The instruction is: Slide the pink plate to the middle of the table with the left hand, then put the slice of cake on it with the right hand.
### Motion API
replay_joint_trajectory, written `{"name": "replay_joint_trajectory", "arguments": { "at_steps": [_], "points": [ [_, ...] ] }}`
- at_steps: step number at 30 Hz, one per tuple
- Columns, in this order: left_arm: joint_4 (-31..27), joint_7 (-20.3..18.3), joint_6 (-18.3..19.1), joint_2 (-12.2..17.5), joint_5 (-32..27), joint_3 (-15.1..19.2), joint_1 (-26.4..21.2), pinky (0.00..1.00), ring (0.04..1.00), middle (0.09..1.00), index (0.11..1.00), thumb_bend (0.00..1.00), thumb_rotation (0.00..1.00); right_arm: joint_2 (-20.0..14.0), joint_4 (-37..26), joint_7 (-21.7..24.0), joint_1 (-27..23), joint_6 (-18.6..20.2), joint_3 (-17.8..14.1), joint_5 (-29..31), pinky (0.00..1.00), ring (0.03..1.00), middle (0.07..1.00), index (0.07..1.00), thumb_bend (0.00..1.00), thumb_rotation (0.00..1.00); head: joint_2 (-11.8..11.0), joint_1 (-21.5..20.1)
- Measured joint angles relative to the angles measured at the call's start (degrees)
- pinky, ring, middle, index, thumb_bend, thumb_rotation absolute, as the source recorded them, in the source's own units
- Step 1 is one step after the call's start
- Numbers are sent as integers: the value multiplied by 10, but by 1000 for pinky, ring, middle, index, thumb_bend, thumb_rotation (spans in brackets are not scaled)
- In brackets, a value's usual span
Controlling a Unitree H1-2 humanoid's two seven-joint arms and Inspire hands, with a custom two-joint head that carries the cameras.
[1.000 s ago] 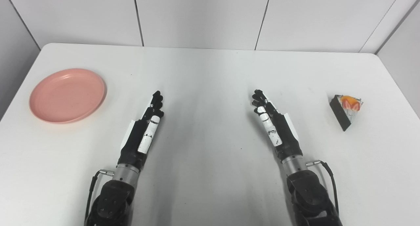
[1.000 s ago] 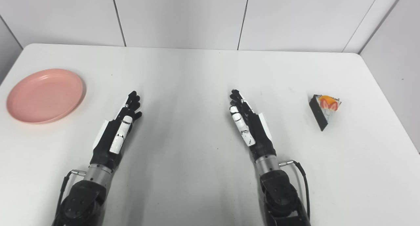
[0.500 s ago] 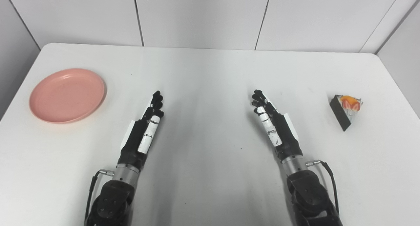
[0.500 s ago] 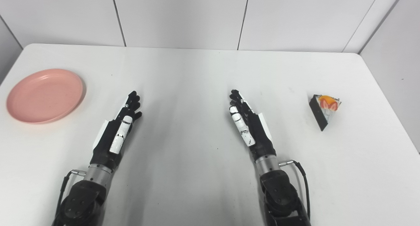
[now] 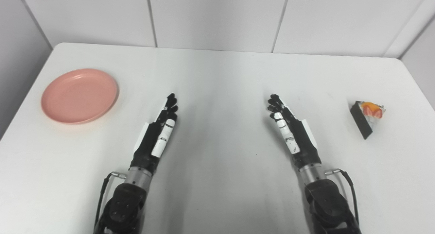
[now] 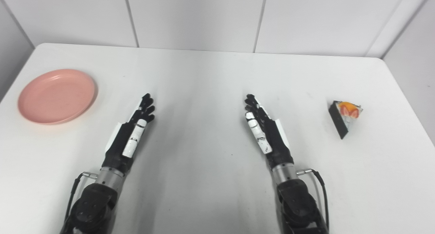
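You're looking down on a white table [image 5: 217, 71] with rounded far corners that fills most of the frame. Behind it, across the top, runs a pale wall of panels [image 5: 217, 16] split by thin dark vertical seams. Grey side walls close in at the upper left and upper right corners. Soft, even light leaves faint greyish streaks down the tabletop's middle.

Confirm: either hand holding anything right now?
No. Left hand and right hand are open and empty; pink plate and cake slice lie untouched.
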Motion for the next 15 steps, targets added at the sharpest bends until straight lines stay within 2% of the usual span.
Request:
{"name": "replay_joint_trajectory", "arguments": {
  "at_steps": [1, 3, 4, 7, 11, 12, 15],
  "points": [
    [6, 3, -1, -4, 3, -2, -4, 948, 983, 998, 985, 445, 1000, -4, 6, 6, -3, -4, -1, 6, 917, 912, 926, 934, 311, 1000, 0, 0],
    [18, 11, -1, -16, 13, -5, -12, 949, 983, 996, 985, 459, 1000, -10, 18, 16, -7, -16, -3, 13, 926, 919, 932, 941, 305, 1000, -33, 50],
    [22, 15, -1, -22, 16, -7, -13, 949, 983, 994, 985, 464, 1000, -12, 21, 22, -8, -21, -4, 19, 929, 921, 934, 944, 301, 1000, -33, 50],
    [33, 24, -1, -36, 27, -11, -20, 955, 980, 986, 985, 470, 1000, -13, 33, 35, -14, -30, -10, 34, 960, 936, 949, 955, 263, 1000, -57, 85],
    [49, 32, -2, -45, 38, -18, -34, 961, 982, 987, 994, 468, 1000, -15, 48, 42, -25, -30, -21, 47, 971, 941, 953, 959, 222, 1000, -66, 98],
    [52, 33, -2, -47, 39, -19, -36, 956, 978, 984, 993, 472, 1000, -15, 49, 44, -26, -29, -23, 50, 991, 958, 964, 968, 210, 1000, -75, 111],
    [62, 38, -5, -53, 42, -21, -42, 959, 978, 983, 993, 478, 1000, -15, 50, 49, -26, -26, -26, 57, 999, 967, 972, 974, 203, 1000, -78, 113]
  ]
}}
